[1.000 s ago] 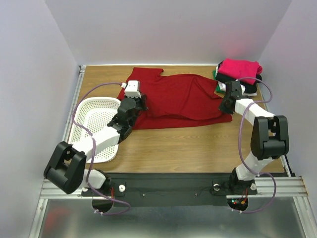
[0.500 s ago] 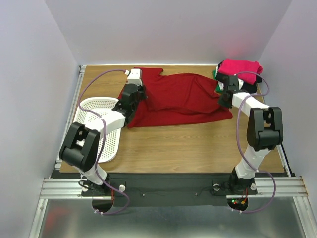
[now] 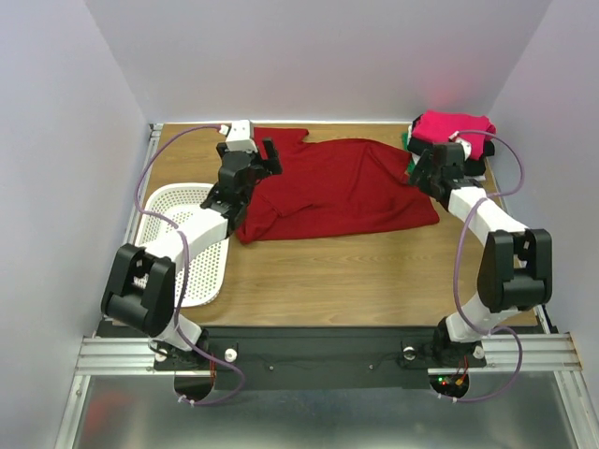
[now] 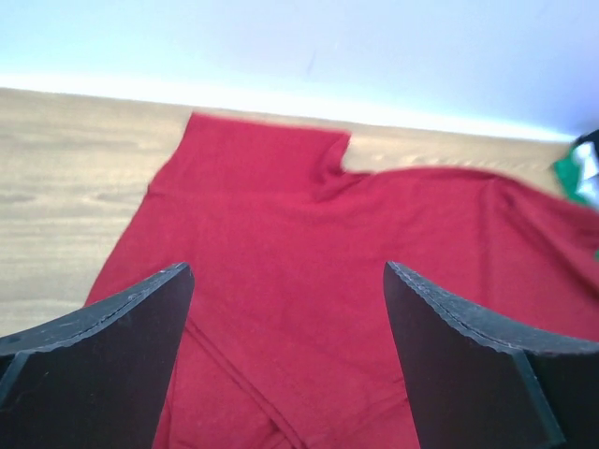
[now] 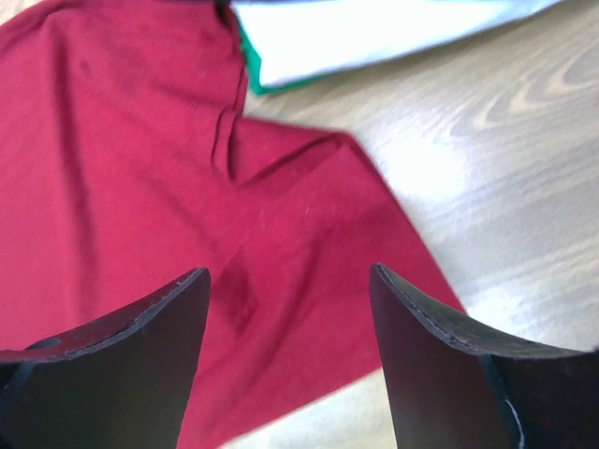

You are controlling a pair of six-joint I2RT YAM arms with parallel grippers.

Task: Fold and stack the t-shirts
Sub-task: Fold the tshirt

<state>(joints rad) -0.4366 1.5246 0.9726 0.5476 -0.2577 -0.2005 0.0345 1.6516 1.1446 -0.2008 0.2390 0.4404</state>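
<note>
Dark red soft cloth t-shirt (image 3: 346,187) lies spread on the far half of the brown wood-grain table (image 3: 356,281).
- Long axis: runs left to right, roughly parallel to the far wall.
- Left end: a squared flap of the cloth points toward the far wall. Below it the near-left edge is rounded and slightly bunched. The left wrist view shows a fold line crossing the cloth there.
- Right end: finishes in a near-right corner that lies flat on the wood, with some creases close by.
- Contact: at the far right, the red cloth lies up against the thin green cloth edge (image 5: 248,75) that borders the white cloth (image 5: 374,33) at the bottom of a pile.
- Pile: in the far-right corner, with a folded bright pink shirt (image 3: 454,126) on top and a dark layer under it.

Left gripper (image 4: 287,269) hangs over the shirt's left end. Its jaws stand wide apart with nothing between them, and only red cloth shows below.

Right gripper (image 5: 287,271) hangs over the shirt's right end, just beside the pile. Its jaws are also parted and hold nothing.

White perforated plastic basket (image 3: 182,189) sits at the table's left side, near the shirt's left end, partly under the left arm.
</note>
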